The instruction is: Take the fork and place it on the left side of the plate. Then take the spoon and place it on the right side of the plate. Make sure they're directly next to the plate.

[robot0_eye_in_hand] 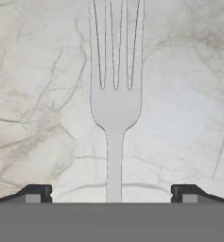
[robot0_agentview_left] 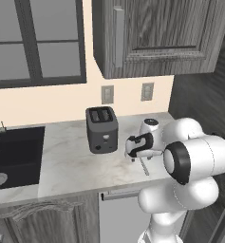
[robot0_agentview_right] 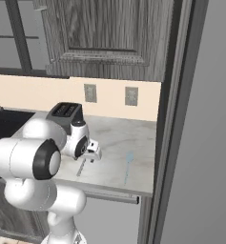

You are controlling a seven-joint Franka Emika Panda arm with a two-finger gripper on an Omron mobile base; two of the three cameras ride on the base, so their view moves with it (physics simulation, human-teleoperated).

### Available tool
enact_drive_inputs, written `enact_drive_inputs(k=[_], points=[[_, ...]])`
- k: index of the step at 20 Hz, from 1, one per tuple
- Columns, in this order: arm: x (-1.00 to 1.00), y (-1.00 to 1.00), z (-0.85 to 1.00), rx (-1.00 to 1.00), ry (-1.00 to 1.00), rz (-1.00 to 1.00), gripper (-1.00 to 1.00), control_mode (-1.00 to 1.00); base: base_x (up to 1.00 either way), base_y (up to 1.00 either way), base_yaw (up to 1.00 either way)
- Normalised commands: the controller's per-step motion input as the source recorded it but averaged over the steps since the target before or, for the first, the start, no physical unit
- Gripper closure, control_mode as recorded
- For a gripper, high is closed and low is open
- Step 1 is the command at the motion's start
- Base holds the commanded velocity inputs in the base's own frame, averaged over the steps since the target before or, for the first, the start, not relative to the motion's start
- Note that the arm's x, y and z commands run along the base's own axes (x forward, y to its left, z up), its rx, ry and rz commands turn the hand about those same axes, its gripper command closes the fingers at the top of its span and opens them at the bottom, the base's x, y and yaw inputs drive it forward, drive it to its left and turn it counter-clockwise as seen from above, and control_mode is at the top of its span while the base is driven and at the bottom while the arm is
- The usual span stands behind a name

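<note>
Right now my gripper [robot0_eye_in_hand: 111,194] hangs fully spread over the thin silver-grey metal fork [robot0_eye_in_hand: 115,108]; closing off-centre could skid it across the marble worktop [robot0_eye_in_hand: 38,118].

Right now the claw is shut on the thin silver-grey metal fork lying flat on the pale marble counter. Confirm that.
Not quite. The claw is open, its tips standing wide apart on either side of the thin silver-grey metal fork's handle, as the hand view shows. The fork does lie flat on the pale marble counter.

The white arm folded forward and down, its gripper [robot0_eye_in_hand: 111,193] hanging low with wrist pointing downward and both dark fingertips [robot0_eye_in_hand: 37,193] spread wide apart, holding nothing.
</note>
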Motion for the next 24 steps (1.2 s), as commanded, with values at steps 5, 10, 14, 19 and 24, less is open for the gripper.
enact_drive_inputs(k=[5,10,14,19,24], points=[[0.06,0.00,-0.38,0.00,0.00,0.00,-1.00,-1.00,0.00,0.00,0.00],[0.14,0.00,-0.24,0.00,0.00,0.00,-1.00,-1.00,0.00,0.00,0.00],[0.04,0.00,-0.24,0.00,0.04,0.00,-1.00,-1.00,0.00,0.00,0.00],[-0.09,0.00,-0.37,0.00,0.16,0.00,-1.00,-1.00,0.00,0.00,0.00],[-0.13,0.00,-0.44,0.00,0.06,0.00,1.00,-1.00,0.00,0.00,0.00]])
